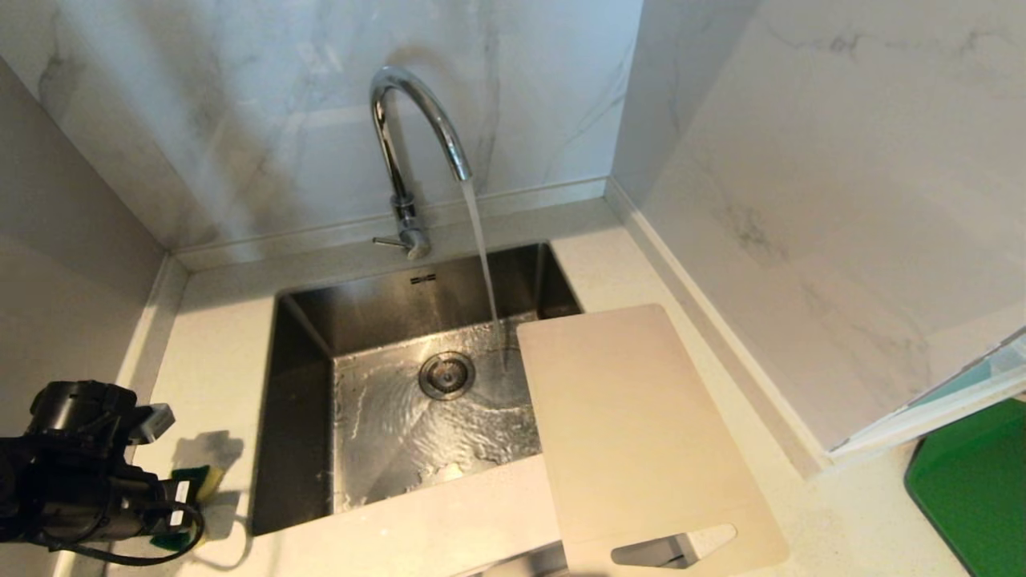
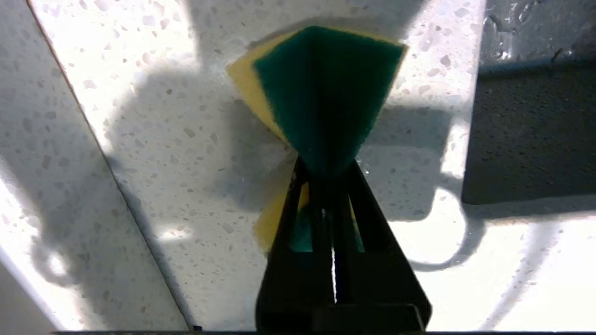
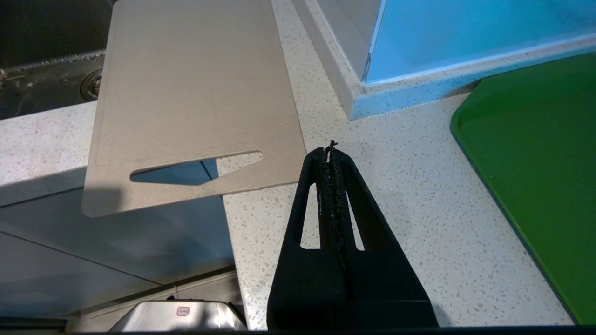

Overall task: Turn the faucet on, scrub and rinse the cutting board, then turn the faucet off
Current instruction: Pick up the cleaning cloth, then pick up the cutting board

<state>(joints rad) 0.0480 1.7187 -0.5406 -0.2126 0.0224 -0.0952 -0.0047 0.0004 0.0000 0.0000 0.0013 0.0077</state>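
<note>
Left gripper jaws clamp sponge over table; right gripper jaws closed, empty; faucet running.

The faucet is a tall chrome gooseneck with a thin side lever at its base, standing upright behind the sink, well away from the left gripper; water pours from its spout; the cutting board is a thin off-white rectangle with rounded corners and an oblong handle slot, lying flat, its far end jutting over the sink, its slot end overhanging the counter front, just beside the pressed-together right gripper.
</note>
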